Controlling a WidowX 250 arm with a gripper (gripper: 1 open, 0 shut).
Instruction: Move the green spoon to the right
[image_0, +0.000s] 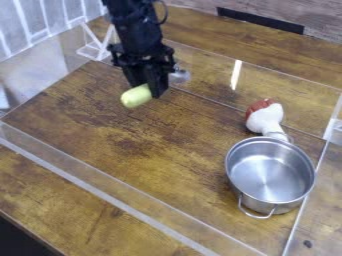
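Gripper (143, 88) is black, pointing steeply down, jaws narrowed and clamped on the green spoon (135, 97). Not fully together: the spoon sits between the fingertips and keeps them a little apart. Nothing else touches the gripper.

Green spoon: thick yellow-green handle, grey bowl. The handle sticks out low and to the left side of the fingers, tilted, clear of the table with wood visible beneath it. In the camera view it hangs over the upper-middle part of the wooden table (147, 150), left of centre.

The arm comes in from the top edge of the view, dark and upright, with the wrist directly above the spoon. The spoon's small grey bowl sticks out on the right side of the gripper.

Red-and-white object (266, 118) lies on the table well to the right of the spoon, red end up and away, white end toward the pot. Steel pot (269, 173) stands just below it near the right side, upright and open-topped, with its inside showing only bare metal. Pot and red-and-white object are close together; contact between them cannot be told.

A clear plastic wall (94, 185) rings the work area, with its near edge running diagonally across the lower left. A pale vertical strip (234, 80) shows on the far side, right of the gripper.
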